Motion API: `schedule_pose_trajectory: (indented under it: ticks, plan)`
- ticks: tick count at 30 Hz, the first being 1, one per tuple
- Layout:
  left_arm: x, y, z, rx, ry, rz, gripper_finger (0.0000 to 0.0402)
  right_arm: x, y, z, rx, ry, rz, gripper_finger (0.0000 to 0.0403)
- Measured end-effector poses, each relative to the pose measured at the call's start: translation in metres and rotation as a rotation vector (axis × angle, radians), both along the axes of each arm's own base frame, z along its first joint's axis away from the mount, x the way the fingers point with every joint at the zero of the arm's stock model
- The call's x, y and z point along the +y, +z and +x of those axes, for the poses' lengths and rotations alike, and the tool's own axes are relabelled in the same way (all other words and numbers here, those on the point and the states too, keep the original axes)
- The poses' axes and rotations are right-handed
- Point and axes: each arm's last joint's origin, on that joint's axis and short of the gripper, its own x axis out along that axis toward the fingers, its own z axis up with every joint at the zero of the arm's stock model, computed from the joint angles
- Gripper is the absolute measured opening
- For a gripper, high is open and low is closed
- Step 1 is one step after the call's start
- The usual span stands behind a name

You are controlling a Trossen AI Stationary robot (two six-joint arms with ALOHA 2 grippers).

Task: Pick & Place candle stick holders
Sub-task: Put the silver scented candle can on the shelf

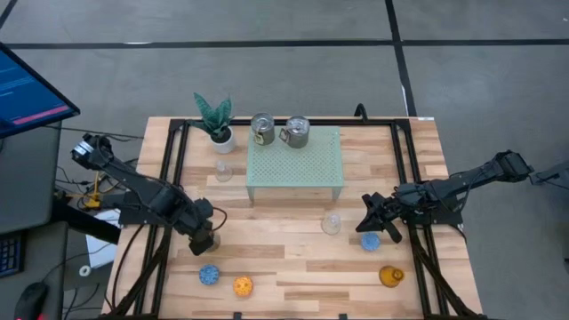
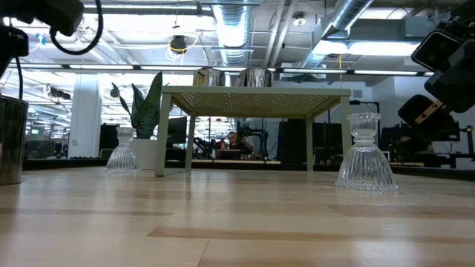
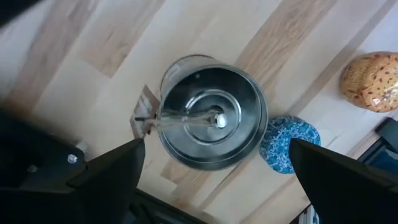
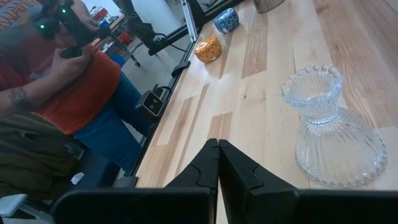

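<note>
My left gripper (image 3: 211,168) hung directly above silver holder (image 3: 212,119) at table's (image 1: 293,267) left front, fingers wide apart, touching nothing. Blue holder (image 3: 289,144) and orange holder (image 3: 372,81) stood just beside it. My right gripper (image 4: 217,163) hovered at right side, fingers pressed together, empty, near clear glass holder (image 4: 333,130). Two more silver holders (image 1: 279,130) stood on pale green stand (image 1: 295,164); second glass holder (image 1: 223,170) near plant (image 1: 215,120); amber holder (image 1: 390,276) at right front.

The near-left holder (image 1: 209,275) was blue with white speckling; beside it, an orange holder (image 1: 243,285) with dark dots; the near-right holder (image 1: 389,276) was amber; the perforated stand (image 1: 294,160) was pale green.
</note>
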Motion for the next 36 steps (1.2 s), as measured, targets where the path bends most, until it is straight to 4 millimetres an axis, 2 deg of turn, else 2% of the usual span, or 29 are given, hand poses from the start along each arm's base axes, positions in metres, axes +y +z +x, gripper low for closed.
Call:
schedule_pose_trajectory:
  ticks: [18, 27, 36]
  plan:
    - [-0.023, -0.023, 0.013, 0.06, -0.044, 0.09, 0.0399, 0.0, 0.0, 0.0, 0.0, 0.0, 0.0, 0.0]
    - [-0.029, -0.036, 0.021, 0.081, -0.053, 0.131, 0.0399, 0.0, 0.0, 0.0, -0.001, 0.0, 0.0, 0.0]
    - [-0.031, -0.04, 0.024, 0.083, -0.052, 0.136, 0.0399, 0.0, 0.0, 0.0, 0.005, 0.0, -0.001, 0.0]
